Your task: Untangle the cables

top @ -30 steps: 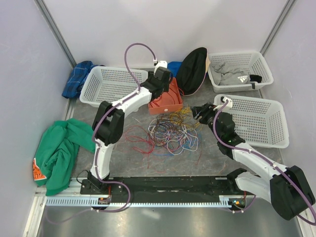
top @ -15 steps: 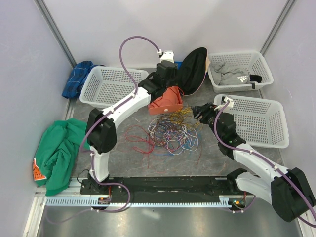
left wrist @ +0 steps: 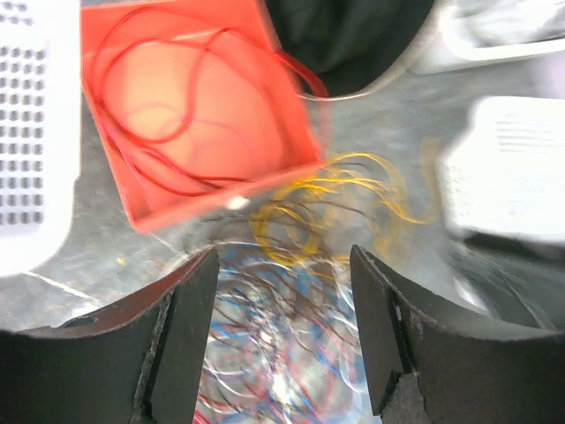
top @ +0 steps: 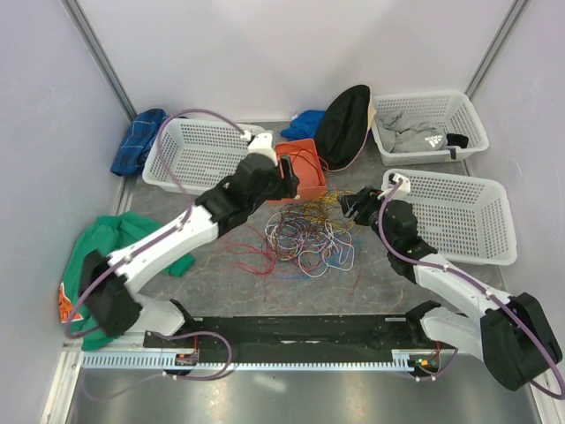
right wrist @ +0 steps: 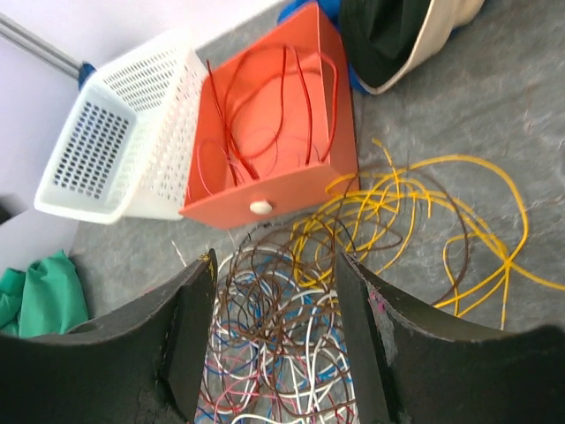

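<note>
The cables (top: 309,237) lie in a loose many-coloured tangle in the middle of the counter (top: 265,283), and one red cable (left wrist: 177,115) sits coiled inside an orange drawer (top: 309,172) just beyond them toward the far edge. The left claw (top: 289,179) hovers over the drawer's near side at the far edge of the tangle, its jaws spread wide with nothing between them. The right claw (top: 347,206) is at the tangle's right edge beside the yellow loops (right wrist: 424,212), likewise agape and empty. The left arm stretches long and low from the near-left corner on a diagonal; the right arm bends at the near-right corner and reaches inward. A grey garment (top: 424,137) in the far-right basket (top: 468,106) carries a white logo, too small to read.
</note>
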Motion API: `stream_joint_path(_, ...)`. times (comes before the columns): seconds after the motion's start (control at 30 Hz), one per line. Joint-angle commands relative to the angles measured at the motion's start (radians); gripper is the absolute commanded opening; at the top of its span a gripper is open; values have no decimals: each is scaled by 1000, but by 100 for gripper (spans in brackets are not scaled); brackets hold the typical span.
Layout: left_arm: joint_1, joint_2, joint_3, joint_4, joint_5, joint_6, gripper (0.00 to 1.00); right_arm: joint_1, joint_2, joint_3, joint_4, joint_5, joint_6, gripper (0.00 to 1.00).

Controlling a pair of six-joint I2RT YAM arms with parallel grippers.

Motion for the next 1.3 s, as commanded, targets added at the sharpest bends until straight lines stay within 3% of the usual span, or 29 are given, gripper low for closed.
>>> stream_joint_path(0.0, -58, -204, -161, 1, 19, -87, 68, 1, 33, 44, -4, -90, 30, 63)
stream_joint_path(0.23, -82, -482, -449, -137, 46, -162, 68, 6, -118, -5, -130, -102, -57, 63)
stream_joint_path(0.43, -84, -706, -591, -266, 45, -296, 72, 6, -233, -19, -251, -102, -94, 63)
stream_joint_path(0.47, -84, -732, -603, -293, 56, -340, 81, 6, -241, -24, -257, -102, -96, 63)
stream_joint_path(0.57, -86, -807, -654, -321, 66, -461, 90, 4, -260, -48, -264, -95, -85, 64)
stream_joint_path(0.77, -86, -858, -744, -317, 65, -723, 99, 6, -258, -68, -250, -102, -65, 64)
stream_joint_path(0.9, -86, -814, -807, -241, 73, -820, 89, 6, -266, -78, -254, -102, -66, 64)
stream_joint_path(1.13, -84, -679, -829, -119, 17, -834, 73, 6, -273, -76, -267, -93, -77, 63)
stream_joint_path(1.23, -73, -594, -837, -33, -15, -816, 62, 4, -263, -76, -265, -96, -77, 63)
stream_joint_path(1.27, -66, -568, -832, -16, -15, -804, 50, 6, -260, -78, -265, -96, -80, 64)
